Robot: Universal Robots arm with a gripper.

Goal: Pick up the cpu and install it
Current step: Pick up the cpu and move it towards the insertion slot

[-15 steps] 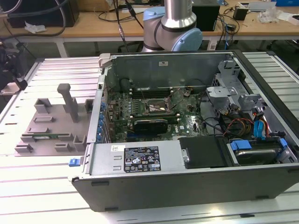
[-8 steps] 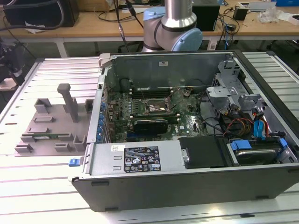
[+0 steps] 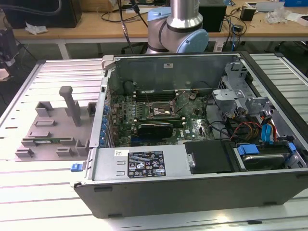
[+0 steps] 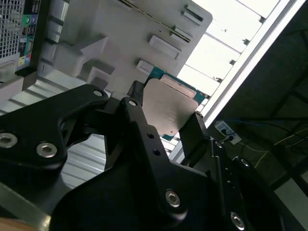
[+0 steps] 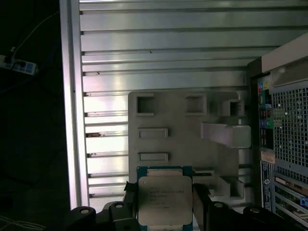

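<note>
— Where is the chip at this moment?

— The small flat square cpu with the shiny silver metal top and a green edge (image 5: 165,199) sits between the two black metal fingers (image 5: 129,204) of the black gripper (image 5: 165,211). In both wrist views one finger presses against each of two opposite edges, so the gripper is closed on the cpu and holds it. The silver face is turned toward both wrist cameras.

— Does it rest on something?

— No. In the second wrist view it is clear of the pale grey plastic tray with raised blocks and slots (image 4: 120,29). The tray lies farther off behind it, on the ribbed aluminium table (image 5: 168,48).

— And the computer?

— In the exterior view the open grey metal computer case (image 3: 192,72) lies on its side, just beside the tray, at the exterior view's right of it. The black square socket with a metal frame (image 3: 161,111) is on the green board inside the case. The socket is empty.
</note>
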